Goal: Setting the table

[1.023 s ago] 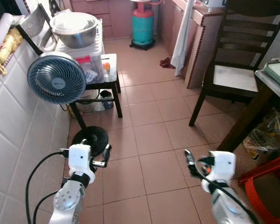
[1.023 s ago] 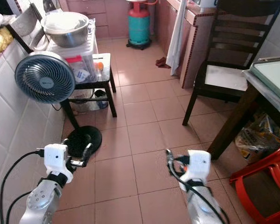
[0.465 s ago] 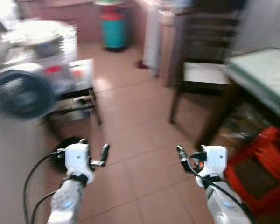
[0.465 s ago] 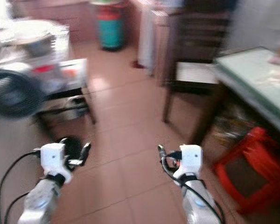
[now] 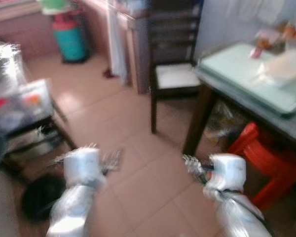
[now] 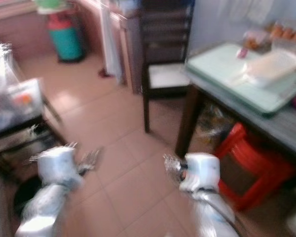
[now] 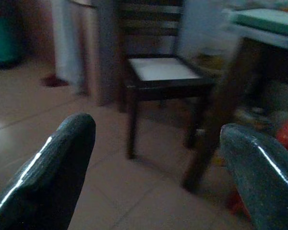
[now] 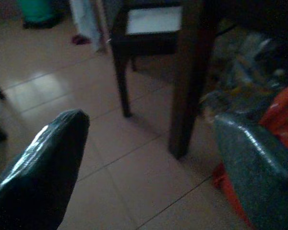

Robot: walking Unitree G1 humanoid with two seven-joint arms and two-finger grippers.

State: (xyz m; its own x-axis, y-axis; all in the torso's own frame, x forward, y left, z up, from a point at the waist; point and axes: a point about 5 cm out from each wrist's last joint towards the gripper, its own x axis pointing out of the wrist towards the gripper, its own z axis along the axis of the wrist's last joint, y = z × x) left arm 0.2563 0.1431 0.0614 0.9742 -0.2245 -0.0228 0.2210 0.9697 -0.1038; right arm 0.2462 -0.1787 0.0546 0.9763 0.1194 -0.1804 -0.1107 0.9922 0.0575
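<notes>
Tiled kitchen floor (image 5: 138, 163), views blurred. Table (image 5: 246, 89) with pale green top at far right; white container (image 5: 286, 66) on it. Dark chair (image 5: 175, 74) just left of table, red stool (image 5: 266, 158) tucked under table edge. Left gripper (image 7: 158, 158) and right gripper (image 8: 149, 163) spread wide, empty, at about table-top height, short of table. Teal gas cylinder (image 5: 69, 37) far left of table.

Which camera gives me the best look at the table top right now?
The right eye view: the table and the pale mat on it show most fully, though blurred. The left eye view crops it more. Both wrist views catch mainly its dark leg.
</notes>
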